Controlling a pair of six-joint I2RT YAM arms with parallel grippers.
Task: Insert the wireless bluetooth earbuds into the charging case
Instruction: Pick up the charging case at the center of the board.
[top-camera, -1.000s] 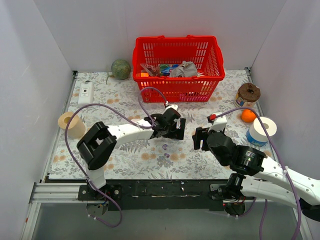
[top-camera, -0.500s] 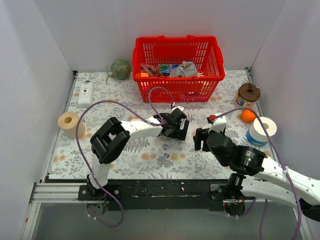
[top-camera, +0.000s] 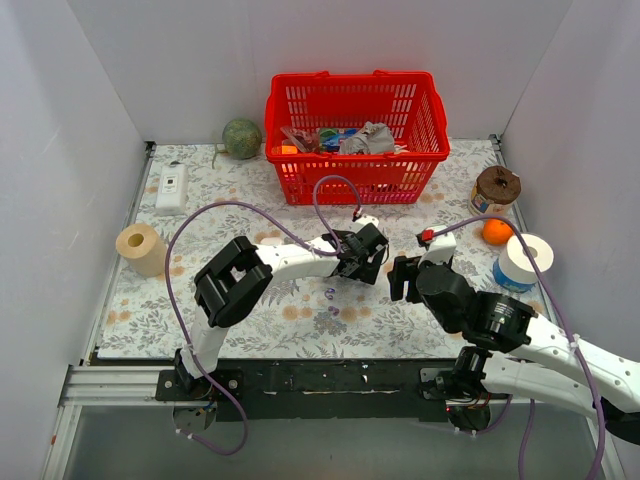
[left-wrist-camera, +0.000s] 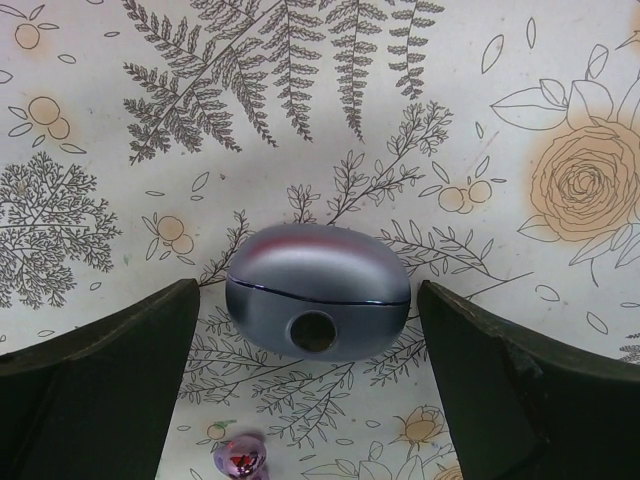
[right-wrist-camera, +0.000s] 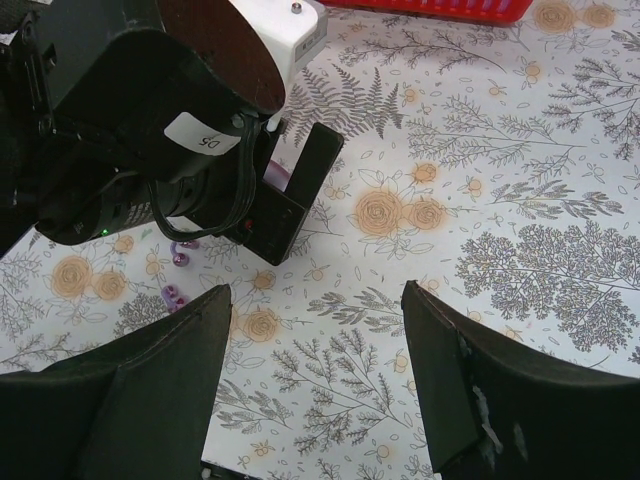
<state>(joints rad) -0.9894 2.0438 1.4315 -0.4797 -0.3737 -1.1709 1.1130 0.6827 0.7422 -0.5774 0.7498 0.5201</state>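
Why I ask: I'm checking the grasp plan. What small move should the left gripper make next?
Probably close the left gripper on the charging case: its open jaws straddle the shut case with gaps on either side, the case lies on the table, and two earbuds lie loose nearby.

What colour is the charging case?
Glossy greyish lavender charging case, clearest in the left wrist view.
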